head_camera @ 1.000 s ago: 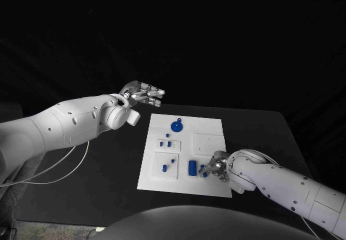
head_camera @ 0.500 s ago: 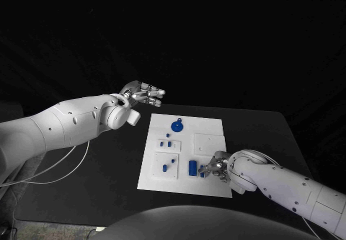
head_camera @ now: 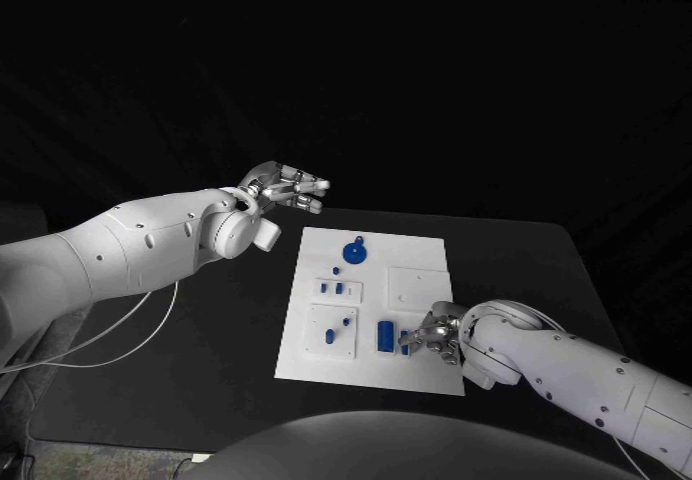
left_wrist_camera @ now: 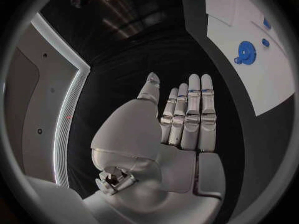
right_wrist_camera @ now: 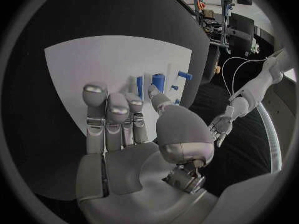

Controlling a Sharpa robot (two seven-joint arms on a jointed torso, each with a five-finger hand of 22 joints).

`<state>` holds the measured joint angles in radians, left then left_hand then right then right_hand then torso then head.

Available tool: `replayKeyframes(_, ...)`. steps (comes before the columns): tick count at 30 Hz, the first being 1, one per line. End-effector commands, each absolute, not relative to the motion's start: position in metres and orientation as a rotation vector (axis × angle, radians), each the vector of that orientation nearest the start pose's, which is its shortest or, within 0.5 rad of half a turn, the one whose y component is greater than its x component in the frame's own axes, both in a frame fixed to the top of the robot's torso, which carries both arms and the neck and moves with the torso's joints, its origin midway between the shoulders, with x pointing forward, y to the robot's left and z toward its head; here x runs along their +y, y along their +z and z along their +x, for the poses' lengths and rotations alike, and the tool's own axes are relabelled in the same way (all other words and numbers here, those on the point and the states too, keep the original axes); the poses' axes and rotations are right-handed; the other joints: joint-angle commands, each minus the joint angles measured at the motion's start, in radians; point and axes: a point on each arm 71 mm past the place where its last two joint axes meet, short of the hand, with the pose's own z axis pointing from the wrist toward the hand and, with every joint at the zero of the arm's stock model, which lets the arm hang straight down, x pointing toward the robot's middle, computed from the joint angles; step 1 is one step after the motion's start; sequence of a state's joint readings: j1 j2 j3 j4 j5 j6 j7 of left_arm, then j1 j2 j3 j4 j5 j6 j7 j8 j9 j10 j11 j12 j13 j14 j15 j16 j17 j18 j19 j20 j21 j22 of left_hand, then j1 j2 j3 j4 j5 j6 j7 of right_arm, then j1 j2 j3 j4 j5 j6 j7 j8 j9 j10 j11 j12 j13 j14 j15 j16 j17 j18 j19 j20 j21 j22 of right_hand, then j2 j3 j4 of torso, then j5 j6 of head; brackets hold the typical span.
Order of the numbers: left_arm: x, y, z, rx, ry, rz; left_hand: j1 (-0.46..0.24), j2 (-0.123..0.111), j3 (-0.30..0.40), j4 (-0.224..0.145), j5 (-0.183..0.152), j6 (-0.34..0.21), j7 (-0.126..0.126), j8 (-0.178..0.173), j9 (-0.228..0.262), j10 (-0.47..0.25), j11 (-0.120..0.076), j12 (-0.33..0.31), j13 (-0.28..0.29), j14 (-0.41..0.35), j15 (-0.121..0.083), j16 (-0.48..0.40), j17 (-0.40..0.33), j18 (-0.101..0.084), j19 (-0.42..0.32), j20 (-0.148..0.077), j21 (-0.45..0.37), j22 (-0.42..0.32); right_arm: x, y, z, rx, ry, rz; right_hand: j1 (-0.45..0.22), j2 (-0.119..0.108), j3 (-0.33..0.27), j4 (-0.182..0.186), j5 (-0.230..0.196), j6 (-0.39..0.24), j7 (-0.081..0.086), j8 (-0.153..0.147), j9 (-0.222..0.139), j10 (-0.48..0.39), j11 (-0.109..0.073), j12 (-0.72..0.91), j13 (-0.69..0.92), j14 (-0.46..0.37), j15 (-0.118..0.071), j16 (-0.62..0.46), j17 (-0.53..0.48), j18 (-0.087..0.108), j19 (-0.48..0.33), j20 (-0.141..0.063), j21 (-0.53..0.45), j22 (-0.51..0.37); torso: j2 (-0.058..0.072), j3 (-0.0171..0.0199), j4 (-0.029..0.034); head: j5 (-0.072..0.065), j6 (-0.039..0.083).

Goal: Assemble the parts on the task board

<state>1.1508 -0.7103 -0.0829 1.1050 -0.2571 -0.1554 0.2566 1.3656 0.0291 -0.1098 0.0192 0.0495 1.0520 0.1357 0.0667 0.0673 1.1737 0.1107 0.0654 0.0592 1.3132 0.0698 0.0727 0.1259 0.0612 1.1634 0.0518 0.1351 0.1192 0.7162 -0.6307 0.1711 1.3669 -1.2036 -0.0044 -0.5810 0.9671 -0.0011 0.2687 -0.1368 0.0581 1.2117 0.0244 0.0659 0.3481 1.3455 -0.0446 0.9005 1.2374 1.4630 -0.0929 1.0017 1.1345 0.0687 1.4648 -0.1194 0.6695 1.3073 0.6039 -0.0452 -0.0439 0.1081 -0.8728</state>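
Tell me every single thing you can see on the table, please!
table: one, black, under everything.
task board: one, white, in the middle of the table.
gear: one, blue, at the board's far end.
cylinder: one, blue, largest part at the board's near end, beside the right hand.
small parts: several, blue, in the board's left-hand insets; exact count hard to tell.
cables: two, white, looping from the left arm over the table's left side.
left hand: one, silver, raised beyond the board's far left corner, fingers apart, holding nothing.
right hand: one, silver, over the board's near right part; whether it holds a part cannot be told.
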Motion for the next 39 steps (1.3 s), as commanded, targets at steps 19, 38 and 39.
replayKeyframes(19,0.265,-0.249,0.545,1.571,-1.183,-1.024,0.011,0.015,0.007,-0.004,-0.002,-0.004,-0.002,-0.002,0.000,-0.008,0.000,-0.006,0.000,-0.040,0.011,-0.011,-0.009,-0.012,-0.010,0.005,-0.014,-0.003,-0.213,-0.338,0.454,2.187,0.921,0.719,0.078,-0.013,-0.057,0.022,0.091,-0.082,0.037,-0.002,-0.107,-0.071,0.021,-0.157,-0.102,-0.038,0.009,-0.183,-0.123,0.010,0.025,0.015,-0.253,-0.021,-0.026,-0.0102,-0.0131,-0.038,0.025)
replayKeyframes(38,0.273,-0.257,0.570,1.416,-1.167,-1.152,0.009,0.026,0.022,-0.016,-0.002,-0.035,-0.031,-0.004,-0.005,-0.104,-0.010,-0.007,-0.001,-0.258,0.031,-0.012,-0.063,0.026,-0.098,0.081,-0.069,-0.042,-0.288,-0.297,0.555,1.471,1.209,1.143,0.159,0.045,-0.015,-0.056,0.148,-0.192,0.086,-0.005,-0.287,-0.279,0.162,-0.842,-1.179,-0.385,0.201,-0.941,-1.074,0.100,-0.509,0.322,-0.601,-1.162,-0.101,-0.0050,-0.0236,-0.047,0.169)
replayKeyframes(39,0.273,-0.257,0.571,1.410,-1.168,-1.156,0.008,0.025,0.023,-0.016,-0.002,-0.035,-0.031,-0.003,-0.004,-0.105,-0.010,-0.007,-0.001,-0.261,0.031,-0.010,-0.062,0.030,-0.100,0.085,-0.068,-0.044,-0.287,-0.296,0.555,1.462,1.216,1.144,0.162,0.049,-0.023,-0.058,0.149,-0.193,0.086,-0.005,-0.286,-0.282,0.163,-0.841,-1.180,-0.389,0.202,-0.940,-1.073,0.136,-0.510,0.350,-0.601,-1.201,-0.103,-0.0038,-0.0234,-0.047,0.175)
